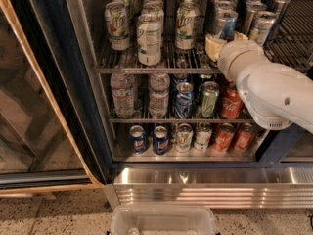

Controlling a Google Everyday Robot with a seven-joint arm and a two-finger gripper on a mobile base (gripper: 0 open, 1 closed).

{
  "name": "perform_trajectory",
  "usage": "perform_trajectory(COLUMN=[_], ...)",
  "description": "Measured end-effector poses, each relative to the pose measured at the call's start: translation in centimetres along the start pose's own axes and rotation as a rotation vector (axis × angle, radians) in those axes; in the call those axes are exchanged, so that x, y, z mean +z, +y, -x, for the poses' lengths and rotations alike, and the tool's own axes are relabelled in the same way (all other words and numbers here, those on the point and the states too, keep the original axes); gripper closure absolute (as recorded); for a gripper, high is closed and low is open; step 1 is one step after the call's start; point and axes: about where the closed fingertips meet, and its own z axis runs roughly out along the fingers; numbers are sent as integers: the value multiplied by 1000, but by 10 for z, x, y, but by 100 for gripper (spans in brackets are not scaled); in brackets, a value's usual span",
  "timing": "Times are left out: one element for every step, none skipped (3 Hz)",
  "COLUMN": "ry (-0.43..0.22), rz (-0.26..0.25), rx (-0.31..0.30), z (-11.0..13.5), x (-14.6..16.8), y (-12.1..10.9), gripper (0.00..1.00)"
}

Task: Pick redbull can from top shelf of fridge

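Note:
The redbull can (225,24), slim and silver with slanted blue panels, stands on the top shelf (146,69) of the fridge (74,82), right of centre near the front rail. My gripper (224,39), cream-coloured on a white arm coming in from the right, is at the base of this can and hides its lower part. Whether it holds the can cannot be told.
Wider white-green cans (149,38) stand left of the gripper, slim dark-grey cans (255,14) behind and to the right. Lower racks hold water bottles (122,94) and soda cans (184,100). The glass door (29,111) is open at left. A clear plastic bin (164,221) sits on the floor.

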Motion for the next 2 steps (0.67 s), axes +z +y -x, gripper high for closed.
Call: perform_trajectory(ry=[-1, 5], rz=[-4, 6], rx=[6, 7], z=[-1, 2], x=[0, -4], y=[-1, 2], gripper=[100, 100])
